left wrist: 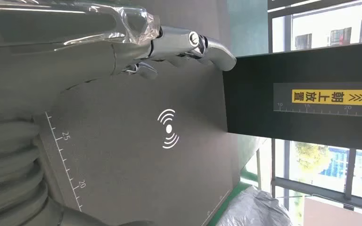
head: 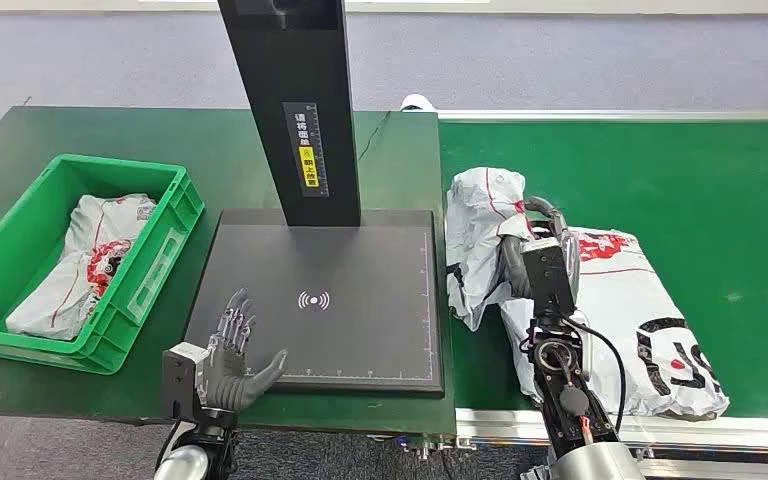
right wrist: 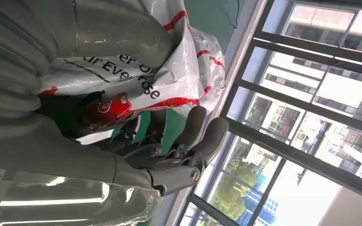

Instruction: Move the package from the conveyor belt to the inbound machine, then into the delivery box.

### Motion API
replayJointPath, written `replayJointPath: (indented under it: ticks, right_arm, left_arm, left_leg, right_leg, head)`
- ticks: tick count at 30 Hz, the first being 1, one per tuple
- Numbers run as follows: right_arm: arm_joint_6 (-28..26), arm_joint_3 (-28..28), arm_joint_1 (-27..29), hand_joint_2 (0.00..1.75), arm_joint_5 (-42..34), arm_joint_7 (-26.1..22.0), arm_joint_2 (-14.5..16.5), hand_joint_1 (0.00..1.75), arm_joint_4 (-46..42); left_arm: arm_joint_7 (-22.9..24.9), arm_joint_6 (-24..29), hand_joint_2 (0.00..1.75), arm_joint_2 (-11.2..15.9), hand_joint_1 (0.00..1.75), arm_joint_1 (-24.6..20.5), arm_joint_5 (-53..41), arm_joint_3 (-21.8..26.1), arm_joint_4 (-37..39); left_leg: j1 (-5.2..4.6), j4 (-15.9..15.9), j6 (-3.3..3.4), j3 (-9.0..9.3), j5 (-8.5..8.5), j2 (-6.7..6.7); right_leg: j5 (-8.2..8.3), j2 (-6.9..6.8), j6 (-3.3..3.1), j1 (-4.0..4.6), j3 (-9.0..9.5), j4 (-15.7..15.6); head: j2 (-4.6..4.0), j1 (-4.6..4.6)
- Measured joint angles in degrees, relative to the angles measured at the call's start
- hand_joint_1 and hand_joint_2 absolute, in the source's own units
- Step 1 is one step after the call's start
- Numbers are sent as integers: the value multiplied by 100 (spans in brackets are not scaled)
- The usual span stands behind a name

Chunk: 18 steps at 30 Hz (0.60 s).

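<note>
Gripping hand: the right hand (head: 532,245) is seen closed around a white package (head: 482,240) with red markings, the thumb on one side and the fingers (right wrist: 202,136) curled round the other.
Package position: the package is held at the near-left part of the conveyor belt (head: 680,170); whether it is lifted clear of the belt cannot be told.
Long axis: the held package is seen bunched, running roughly from 12 to 6 o'clock in the head view.
Direction of travel: the scanner plate (head: 360,260) of the inbound machine lies at 9 o'clock from the right hand, just beside the belt edge.
Target mark: a white signal symbol (left wrist: 168,128) is printed near the plate's middle.
Nearer arm: the right arm is judged nearer, being already on the package.
Free hand: the left hand (head: 228,352) is held released, fingers spread, at the plate's near-left corner.
Second package: another white package (head: 640,320) is seen on the belt at 5 o'clock from the right hand.
Delivery box: a green crate (head: 165,250) stands at 9 o'clock from the plate, already containing a bag (head: 90,260).
Column: a black post (head: 295,100) rises at the plate's 12 o'clock edge.
</note>
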Motion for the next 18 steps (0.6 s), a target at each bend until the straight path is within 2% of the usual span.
replayJointPath:
  ticks: [6, 9, 18]
  right_arm:
    - [-29, 28, 86, 175, -112, -180, 2, 175, -211]
    - [173, 185, 192, 175, -65, -230, 4, 175, -490]
    - [836, 1504, 591, 175, 310, -162, 139, 175, -1109]
  left_arm:
    - [-44, 15, 175, 0, 0, -2, -2, 0, 0]
    - [-125, 111, 175, 1, 0, -4, -33, 2, 0]
    - [-273, 351, 175, -15, 0, -47, -67, 7, 4]
  left_leg:
    - [0, 0, 0, -3, 0, -2]
    - [1, -1, 0, -4, 0, 0]
    - [4, -2, -1, -4, 0, -1]
  right_leg:
    - [0, -2, 0, 0, -1, 0]
    - [0, -2, 0, 1, -3, 0]
    - [-1, -2, -1, 5, -4, 0]
  head:
    - [0, 0]
    - [0, -1]
    - [0, 0]
